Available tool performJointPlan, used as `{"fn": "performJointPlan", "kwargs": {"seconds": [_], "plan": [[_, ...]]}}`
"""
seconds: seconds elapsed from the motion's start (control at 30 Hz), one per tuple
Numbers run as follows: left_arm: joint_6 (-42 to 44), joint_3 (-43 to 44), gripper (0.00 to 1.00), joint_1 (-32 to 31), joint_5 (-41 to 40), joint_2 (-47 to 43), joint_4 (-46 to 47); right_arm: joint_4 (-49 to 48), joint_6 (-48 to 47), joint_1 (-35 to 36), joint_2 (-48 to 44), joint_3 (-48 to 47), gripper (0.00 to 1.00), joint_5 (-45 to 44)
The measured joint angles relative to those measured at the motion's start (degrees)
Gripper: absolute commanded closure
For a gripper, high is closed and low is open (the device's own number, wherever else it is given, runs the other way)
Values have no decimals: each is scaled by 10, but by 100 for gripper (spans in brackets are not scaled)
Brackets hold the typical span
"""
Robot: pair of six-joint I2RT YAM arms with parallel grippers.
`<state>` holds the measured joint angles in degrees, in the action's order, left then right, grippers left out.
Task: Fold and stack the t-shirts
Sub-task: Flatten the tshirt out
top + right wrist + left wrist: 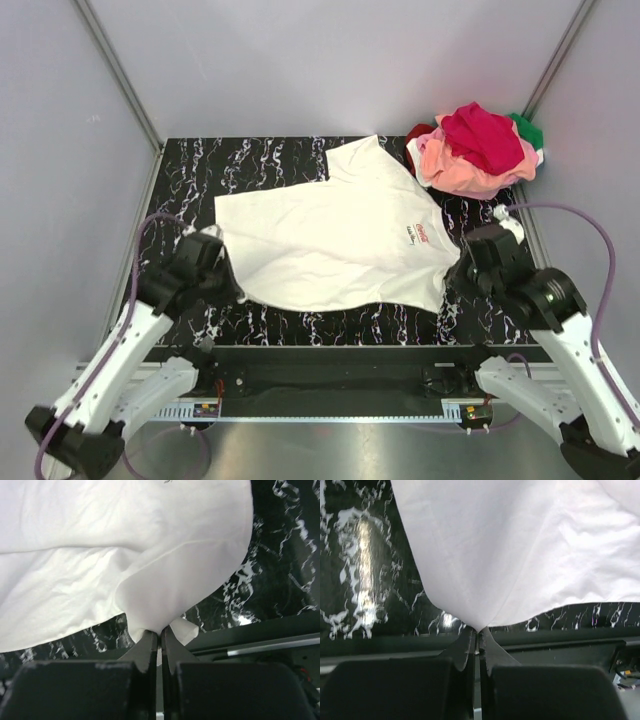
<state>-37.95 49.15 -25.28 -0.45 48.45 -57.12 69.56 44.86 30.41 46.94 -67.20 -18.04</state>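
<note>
While each gripper (pixel 479 633) (pixel 160 633) pinches its edge, the white t-shirt (pixel 330 240) is spread.

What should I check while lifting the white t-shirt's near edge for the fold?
1. Grip of the left pincer, shut on a near corner of the white t-shirt: ok.
2. Grip of the right pincer, shut on the other near corner: ok.
3. Shirt spread flat on the table, light wrinkles only: not ok; its near side is held up off the table.
4. Both cloth layers caught in each grip: cannot tell.
5. The pile of coloured t-shirts apart from the white shirt's far sleeve: cannot tell; they seem to meet in the top view.
</note>
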Motion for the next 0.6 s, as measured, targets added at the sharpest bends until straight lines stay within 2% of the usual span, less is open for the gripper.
{"fn": "performJointPlan", "kwargs": {"seconds": [0.07, 0.17, 0.2, 0.23, 0.4, 0.43, 0.6], "plan": [[-16, 0, 99, 0, 0, -42, -47, 8, 14, 0, -36, 18, 97, 30], [-40, 0, 89, 0, -6, -103, -124, 26, 37, -1, -84, 51, 49, 76], [-47, 1, 83, 0, -10, -122, -143, 36, 44, -1, -99, 61, 37, 95], [-55, 6, 59, 0, -15, -139, -162, 45, 51, -1, -113, 70, 1, 113], [-83, 61, 6, 0, -16, -211, -196, 76, 75, -1, -167, 69, 0, 147], [-87, 71, 1, 0, -14, -223, -199, 79, 78, -1, -169, 60, 0, 146], [-83, 83, 1, 0, -17, -209, -210, 65, 72, -1, -134, 35, 0, 145]]}}
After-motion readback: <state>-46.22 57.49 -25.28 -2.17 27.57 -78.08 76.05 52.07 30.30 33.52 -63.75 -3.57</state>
